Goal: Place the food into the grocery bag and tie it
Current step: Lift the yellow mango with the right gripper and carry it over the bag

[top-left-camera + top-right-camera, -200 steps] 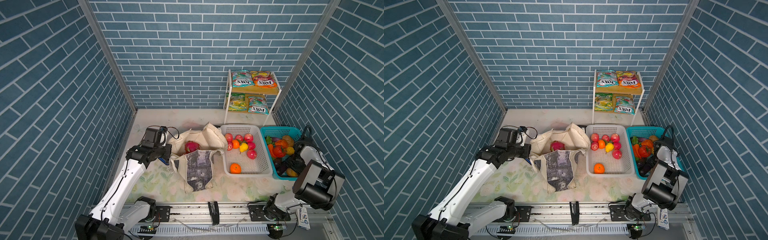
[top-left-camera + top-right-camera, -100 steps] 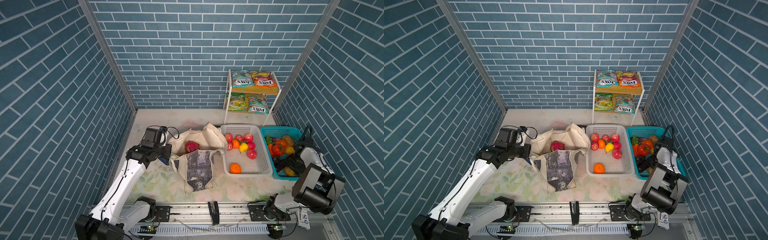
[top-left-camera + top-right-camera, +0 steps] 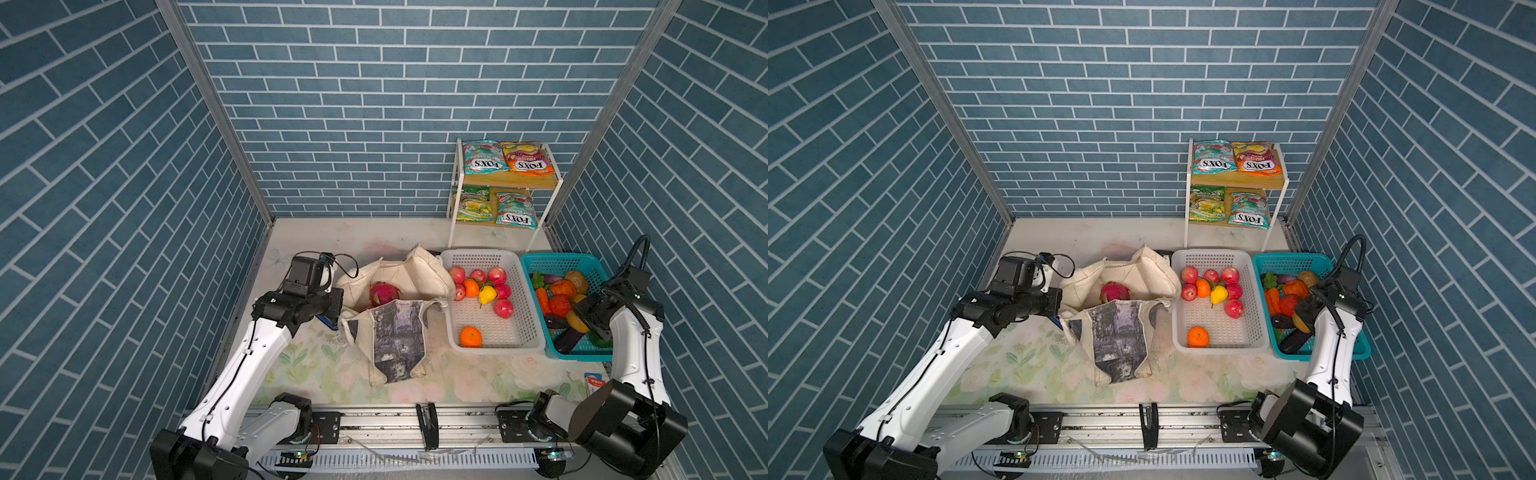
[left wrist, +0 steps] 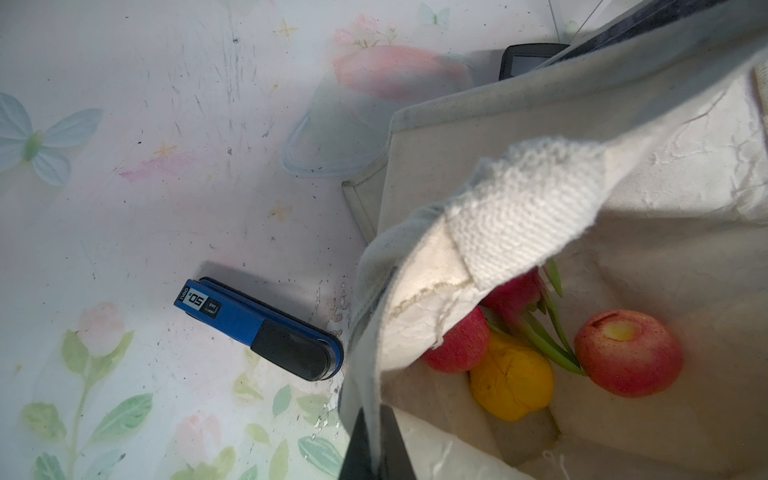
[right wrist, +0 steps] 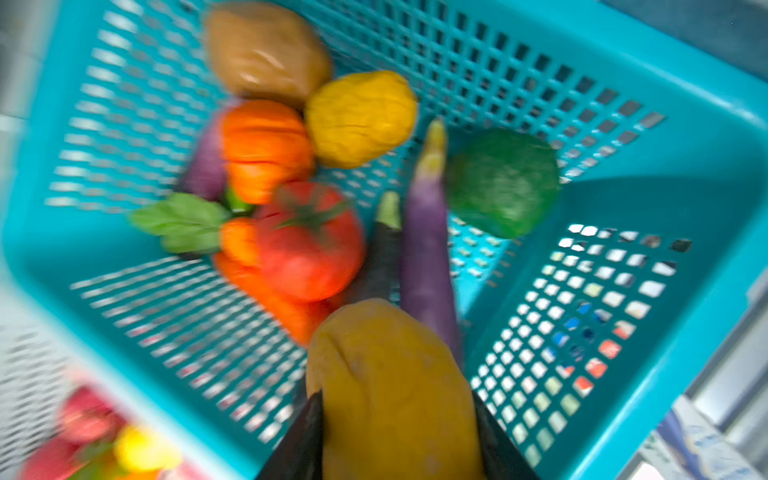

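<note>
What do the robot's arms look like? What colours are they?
The left arm and right arm are both long white shells with chunky black joints, fixed to a silver rail. Thin black cables run along the white parts, and a thick black cable loops above the right wrist. The right gripper has black fingers.

A robot test cell dressed as a small grocery. Printed blue brick walls [image 3: 374,104] on metal posts [image 3: 216,112] close three sides. Behind the white basket [image 3: 498,348] stands a shelf [image 3: 511,181] of candy packets [image 3: 484,157]. Just right of it is a teal basket [image 3: 557,259] of vegetables [image 3: 559,305]. In front of it, past a floral tabletop [image 3: 316,365], a rail [image 3: 374,419] carries two arms [image 3: 245,365].
</note>
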Robot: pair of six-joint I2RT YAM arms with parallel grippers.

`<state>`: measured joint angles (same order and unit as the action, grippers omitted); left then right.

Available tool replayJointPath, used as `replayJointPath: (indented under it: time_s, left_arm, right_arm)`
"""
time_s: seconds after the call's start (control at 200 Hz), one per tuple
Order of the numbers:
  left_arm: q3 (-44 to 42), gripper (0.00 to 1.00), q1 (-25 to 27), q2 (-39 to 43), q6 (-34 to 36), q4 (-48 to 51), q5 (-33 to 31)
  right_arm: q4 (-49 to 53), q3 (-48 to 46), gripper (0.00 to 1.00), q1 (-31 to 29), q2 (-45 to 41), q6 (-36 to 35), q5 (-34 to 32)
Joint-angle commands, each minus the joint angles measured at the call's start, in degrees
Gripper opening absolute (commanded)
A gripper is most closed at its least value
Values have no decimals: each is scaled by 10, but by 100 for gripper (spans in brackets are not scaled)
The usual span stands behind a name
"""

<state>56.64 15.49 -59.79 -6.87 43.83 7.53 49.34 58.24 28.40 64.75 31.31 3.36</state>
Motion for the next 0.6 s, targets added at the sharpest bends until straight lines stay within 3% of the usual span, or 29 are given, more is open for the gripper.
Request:
replayJointPath:
  time_s: [0.0,0.115,0.33,0.595]
  left_arm:
    - [-3,5,-3,-1,-1,1,4]
    - [-3,5,-3,0,-1,1,3]
    - [-4,5,-3,1,-2,1,5]
    - [-4,5,-3,1,-2,1,5]
  right_arm:
    - [11,27,21,-22,-30,25,98]
    - [5,61,21,-88,-51,41,120]
    - [-42,121,20,-277,-55,101,115]
    - [-102,195,20,-512,22,104,75]
